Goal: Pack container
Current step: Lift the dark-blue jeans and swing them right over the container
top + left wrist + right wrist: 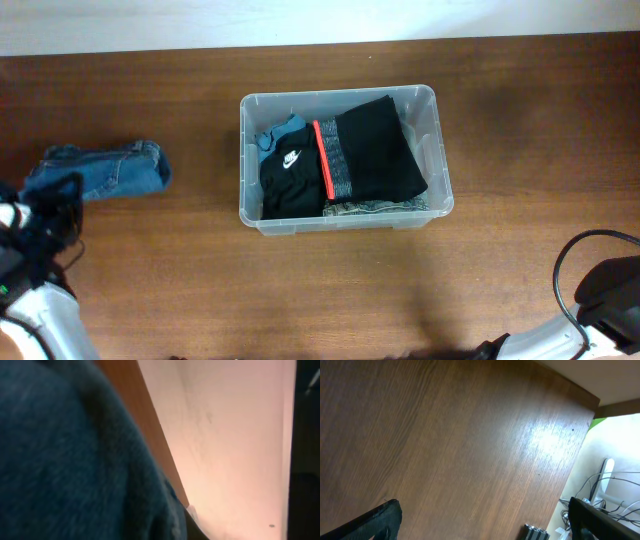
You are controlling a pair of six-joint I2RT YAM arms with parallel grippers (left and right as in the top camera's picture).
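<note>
overhead, the container (437,140) stands near the middle of the bench (300,290), long side across the view. it is already partly filled: a black garment with a red stripe (375,150) lies on top at a slight angle, a black piece with a white logo (290,185) sits beside it on the left, and a bit of blue cloth (278,135) shows in the far left corner. some grey fabric peeks out under the black along the near wall. the pile lies fairly flat, so there looks to be room on top for another piece.

the folded jeans (110,170) lie on the bench well apart from the container, to its left. the left gripper (58,195) sits right at their outer end, which makes sense if it means to take the bundle by one end and carry it across. in the left wrist view, denim fills most of the frame, so the cloth is pressed up close to the camera, and the fingers have closed on it.

the right gripper (484,505) hangs over bare wood at the near right, far from everything, its fingers (385,520) spread wide and holding nothing. that looks like parking it clear of the left arm's path.

my read: the jeans are the next thing to go in.
</note>
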